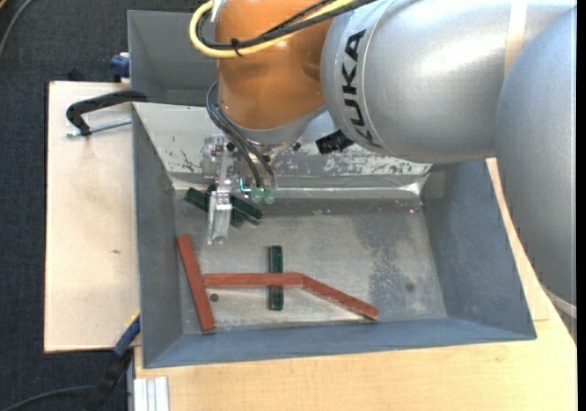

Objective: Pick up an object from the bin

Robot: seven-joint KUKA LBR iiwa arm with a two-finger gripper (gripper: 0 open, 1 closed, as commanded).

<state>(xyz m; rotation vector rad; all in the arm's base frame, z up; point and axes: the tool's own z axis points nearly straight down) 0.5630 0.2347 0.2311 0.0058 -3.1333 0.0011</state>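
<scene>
Grey bin (156, 244), far-left corner: arm (430, 61) angled down, gripper (239, 203) above dark green sticks (196, 200), spread unclear.

The dark green bars (197, 199) lay flat on the floor of the bin (403, 254), at the foot of its back wall, toward its left side. 2 short pieces showed, angled apart and partly hidden.

The brand name KUKA stands in black letters on the silver housing of the arm (430, 70). The letters run up the casing, just beside the orange cover (270, 57).
</scene>
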